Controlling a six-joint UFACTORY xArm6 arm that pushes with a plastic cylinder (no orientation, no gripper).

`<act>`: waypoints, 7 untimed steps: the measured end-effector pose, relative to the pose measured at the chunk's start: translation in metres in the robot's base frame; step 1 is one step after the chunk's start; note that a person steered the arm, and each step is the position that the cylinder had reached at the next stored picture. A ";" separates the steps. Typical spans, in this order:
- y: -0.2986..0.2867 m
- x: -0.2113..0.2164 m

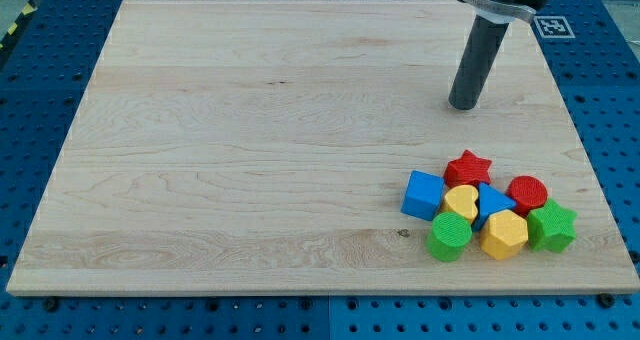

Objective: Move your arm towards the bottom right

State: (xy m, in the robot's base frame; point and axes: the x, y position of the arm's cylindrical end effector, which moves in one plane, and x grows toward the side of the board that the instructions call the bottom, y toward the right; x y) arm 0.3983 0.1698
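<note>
My tip (462,106) rests on the wooden board (250,150) at the view's upper right, apart from all blocks. A tight cluster of blocks lies below it at the view's bottom right: a red star (468,168), a blue cube (423,195), a yellow heart (461,201), a blue triangle (491,201), a red cylinder (527,193), a green cylinder (450,237), a yellow hexagon (504,235) and a green star (551,226). The red star is the block nearest my tip.
The board sits on a blue pegboard table (600,80). A black-and-white marker tag (553,25) lies just off the board's top right corner. The board's right edge runs close to the green star.
</note>
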 end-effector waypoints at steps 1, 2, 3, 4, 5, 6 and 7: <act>0.000 0.000; 0.019 0.002; 0.055 0.041; 0.094 0.092; 0.129 0.131; 0.145 0.158; 0.144 0.184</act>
State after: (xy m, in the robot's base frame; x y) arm 0.5822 0.3142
